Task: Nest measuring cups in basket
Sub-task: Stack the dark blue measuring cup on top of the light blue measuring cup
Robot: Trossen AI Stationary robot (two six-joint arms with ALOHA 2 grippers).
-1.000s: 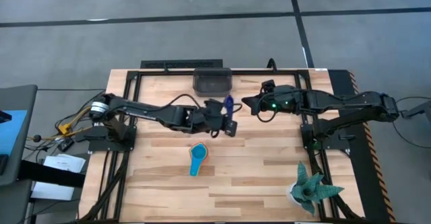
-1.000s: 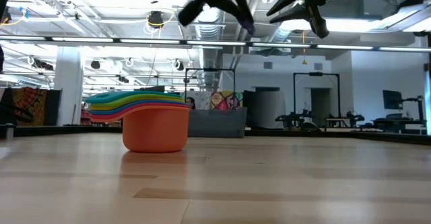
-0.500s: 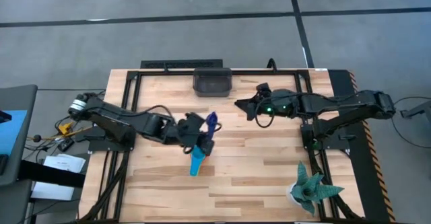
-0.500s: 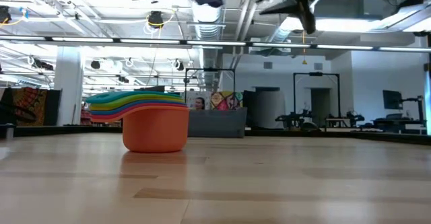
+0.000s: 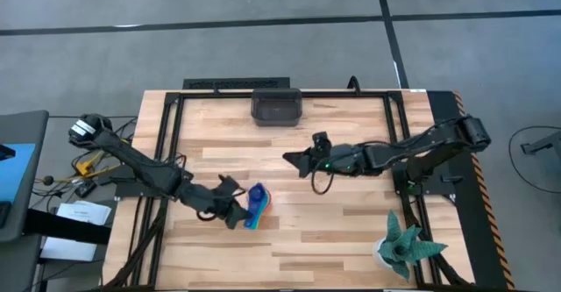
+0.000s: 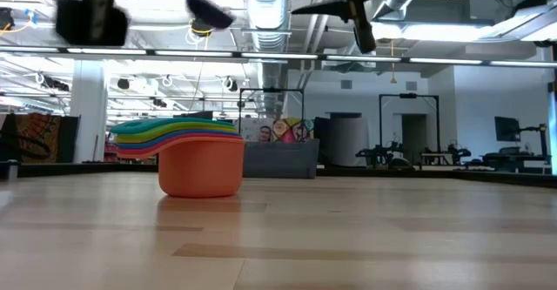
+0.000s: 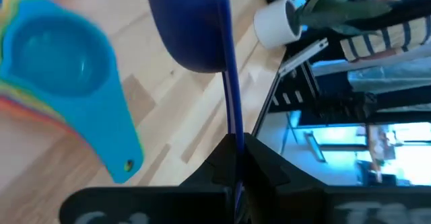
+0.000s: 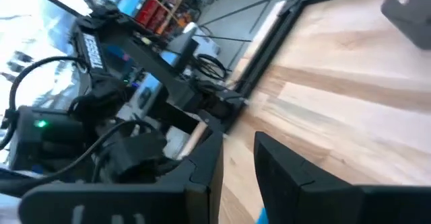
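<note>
Royal blue cup (image 7: pixel 190 29) hanging in the left end effector (image 7: pixel 236 158), fingers clamped together on the thin handle, bowl leading out ahead. Sitting just beside the nested stack (image 5: pixel 255 208) in the high view, the blue bowl (image 5: pixel 258 193) hovering at the stack's far edge and not yet dropped into it. Long axis of the held cup running roughly in line with the handles below, judging by the left wrist view, where the light blue cup (image 7: pixel 64 69) is showing as the top of the stack with rainbow rims peeking at its side.

Stack resting on the surface (image 5: pixel 333 222) near the middle, orange cup (image 6: pixel 202 169) at the bottom and the coloured handles fanning off to one side in the low view. Coming move probably turning on a short shift toward the stack's bowl and then down, keeping the handle aligned with the others.

Right end effector (image 5: pixel 289 159) hanging above the surface, well apart from the stack and farther from it than the left; fingers standing slightly apart in the right wrist view, gripping nothing.

Basket (image 5: pixel 277 107) sitting at the far edge of the surface, well apart from the stack, looking to be holding no cups; stack transfer likely remaining after this last cup. Teal spiky plant (image 5: pixel 405 247) standing at the near right corner, out of the way.
</note>
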